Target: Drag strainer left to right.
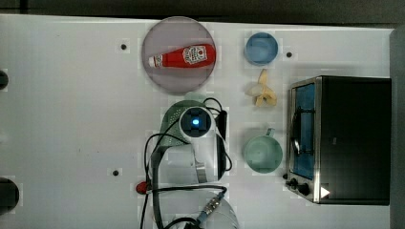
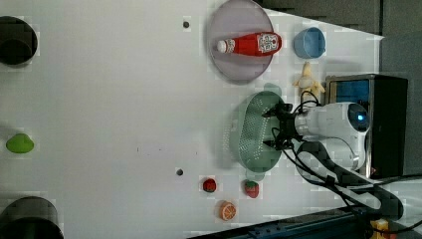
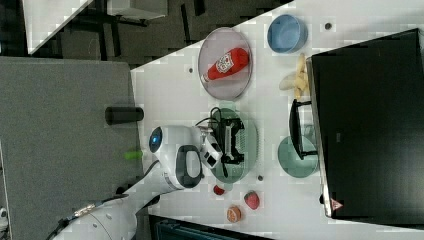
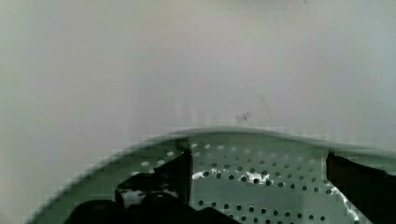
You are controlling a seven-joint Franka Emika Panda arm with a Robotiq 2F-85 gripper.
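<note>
Fingers (image 4: 180, 175) spread nearly full width, gripping nothing, hanging inside my strainer (image 2: 254, 132) on the white bench (image 2: 124, 99).

No wording is legible anywhere: the ketchup bottle (image 1: 184, 57) carries a white label too blurred to read, and the oven (image 1: 341, 139) bears a white triangle mark beside its knobs.

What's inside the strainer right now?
The gripper sits open inside the strainer, jaws over its perforated wall. No food shows there; the floor beneath the hand is hidden.
</note>
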